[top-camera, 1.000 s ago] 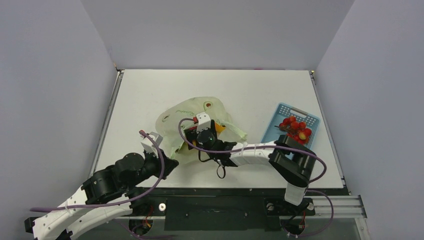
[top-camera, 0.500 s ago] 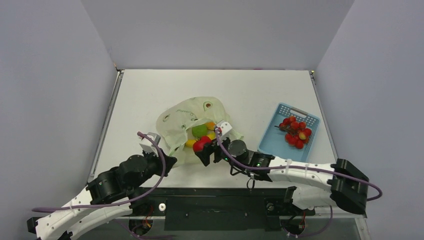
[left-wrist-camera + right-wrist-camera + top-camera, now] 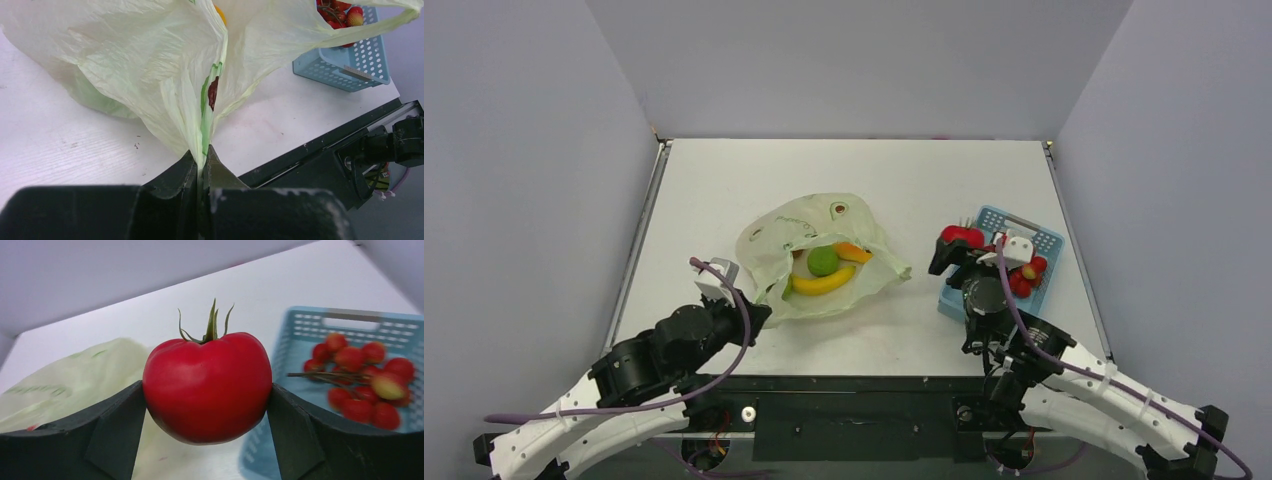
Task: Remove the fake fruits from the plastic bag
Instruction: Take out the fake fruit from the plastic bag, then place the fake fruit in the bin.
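Observation:
The pale yellow-green plastic bag point(image 3: 789, 225) lies open at mid-table. Inside it show a green round fruit point(image 3: 823, 260), a yellow banana point(image 3: 824, 284) and an orange piece point(image 3: 854, 251). My left gripper point(image 3: 759, 318) is shut on the bag's near edge, and the thin film point(image 3: 202, 115) runs straight down between its closed jaws point(image 3: 204, 156). My right gripper point(image 3: 956, 246) hangs at the blue basket's left rim, shut on a red tomato point(image 3: 207, 387) with a green stem. Both fingers press the tomato's sides point(image 3: 962, 236).
The blue lattice basket point(image 3: 1046, 240) stands at the right and holds a cluster of small red tomatoes point(image 3: 1027, 272) on a stem. The table's black front rail point(image 3: 320, 150) runs close behind the left gripper. Grey walls enclose the table.
The right arm has pulled the red tomato out of the bag and swung it right to the basket's left rim. The bag's mouth now shows its fruits. The left gripper has kept its hold.

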Motion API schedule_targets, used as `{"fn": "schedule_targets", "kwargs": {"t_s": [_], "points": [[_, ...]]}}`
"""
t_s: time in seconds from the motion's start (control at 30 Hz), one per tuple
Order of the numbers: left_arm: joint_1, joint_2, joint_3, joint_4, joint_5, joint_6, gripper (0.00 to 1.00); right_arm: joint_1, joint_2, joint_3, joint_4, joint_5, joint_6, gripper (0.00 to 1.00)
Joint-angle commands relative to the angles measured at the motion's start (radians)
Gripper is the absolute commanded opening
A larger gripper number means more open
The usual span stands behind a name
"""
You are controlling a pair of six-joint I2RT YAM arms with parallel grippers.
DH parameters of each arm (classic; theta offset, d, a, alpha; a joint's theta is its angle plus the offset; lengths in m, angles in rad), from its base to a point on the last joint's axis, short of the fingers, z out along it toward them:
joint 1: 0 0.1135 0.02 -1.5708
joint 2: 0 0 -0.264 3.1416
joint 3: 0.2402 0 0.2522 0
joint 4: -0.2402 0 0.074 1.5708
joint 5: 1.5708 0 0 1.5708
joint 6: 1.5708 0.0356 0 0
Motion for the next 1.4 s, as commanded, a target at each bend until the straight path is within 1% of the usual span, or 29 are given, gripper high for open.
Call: {"fn": "schedule_targets", "kwargs": {"t_s": [0.0, 0.03, 0.07, 0.1, 0.13, 0.17, 0.2, 0.3, 0.43, 0.53, 0.67, 0.7, 0.73, 0.77, 0.8, 0.83, 0.87, 0.9, 0.97, 1.03, 1.13, 1.2, 1.37], "points": [[-0.006, 0.031, 0.056, -0.016, -0.034, 0.051, 0.00, -0.173, 0.001, 0.010, -0.267, 0.160, 0.177, 0.00], [-0.006, 0.030, 0.048, -0.001, -0.027, 0.055, 0.00, -0.263, 0.006, -0.003, -0.290, 0.115, 0.189, 0.00], [-0.006, 0.029, 0.042, 0.007, -0.018, 0.057, 0.00, -0.308, 0.025, -0.011, -0.299, 0.017, 0.213, 0.00], [-0.006, 0.028, 0.033, 0.017, -0.014, 0.060, 0.00, -0.397, 0.034, -0.030, -0.307, -0.032, 0.222, 0.00], [-0.006, 0.028, 0.029, 0.020, -0.010, 0.061, 0.00, -0.434, 0.056, -0.040, -0.304, -0.139, 0.232, 0.00], [-0.006, 0.027, 0.028, 0.024, -0.009, 0.061, 0.00, -0.496, 0.069, -0.067, -0.285, -0.185, 0.233, 0.00], [-0.006, 0.025, 0.027, 0.024, -0.012, 0.062, 0.00, -0.519, 0.089, -0.095, -0.272, -0.262, 0.232, 0.00], [-0.006, 0.017, 0.025, 0.026, -0.016, 0.062, 0.00, -0.588, 0.139, -0.136, -0.200, -0.361, 0.233, 0.00], [-0.006, -0.004, 0.015, 0.037, -0.009, 0.061, 0.00, -0.632, 0.221, -0.152, -0.111, -0.416, 0.206, 0.00], [-0.006, -0.011, 0.014, 0.039, -0.008, 0.061, 0.00, -0.653, 0.316, -0.122, -0.086, -0.411, 0.193, 0.01], [-0.006, -0.011, 0.011, 0.044, -0.004, 0.063, 0.00, -0.678, 0.421, -0.072, -0.081, -0.444, 0.192, 0.16], [-0.006, -0.011, 0.011, 0.044, -0.004, 0.063, 0.00, -0.682, 0.451, -0.065, -0.081, -0.462, 0.192, 0.24], [-0.006, -0.012, 0.011, 0.045, -0.003, 0.064, 0.00, -0.690, 0.464, -0.051, -0.082, -0.470, 0.192, 0.28], [-0.006, -0.012, 0.012, 0.046, -0.003, 0.064, 0.00, -0.694, 0.481, -0.046, -0.082, -0.481, 0.192, 0.36], [-0.006, -0.014, 0.010, 0.047, -0.003, 0.065, 0.00, -0.697, 0.486, -0.042, -0.081, -0.484, 0.191, 0.41], [-0.006, -0.016, 0.010, 0.047, -0.004, 0.065, 0.00, -0.699, 0.484, -0.042, -0.079, -0.488, 0.188, 0.51], [-0.006, -0.018, 0.010, 0.047, -0.003, 0.064, 0.00, -0.701, 0.480, -0.045, -0.075, -0.489, 0.189, 0.55], [-0.006, -0.019, 0.008, 0.048, -0.003, 0.065, 0.00, -0.701, 0.467, -0.048, -0.073, -0.486, 0.187, 0.65], [-0.006, -0.024, 0.007, 0.051, -0.004, 0.064, 0.00, -0.701, 0.443, -0.063, -0.071, -0.482, 0.184, 0.77], [-0.006, -0.024, 0.006, 0.053, -0.004, 0.065, 0.00, -0.701, 0.425, -0.066, -0.079, -0.480, 0.183, 0.83], [-0.006, -0.020, 0.006, 0.054, -0.002, 0.066, 0.00, -0.701, 0.396, -0.069, -0.090, -0.485, 0.176, 0.88], [-0.006, -0.016, 0.006, 0.054, 0.001, 0.066, 0.00, -0.701, 0.376, -0.073, -0.092, -0.483, 0.171, 0.90], [-0.006, -0.014, 0.006, 0.055, 0.004, 0.067, 0.00, -0.701, 0.342, -0.071, -0.112, -0.476, 0.155, 0.91]]}}
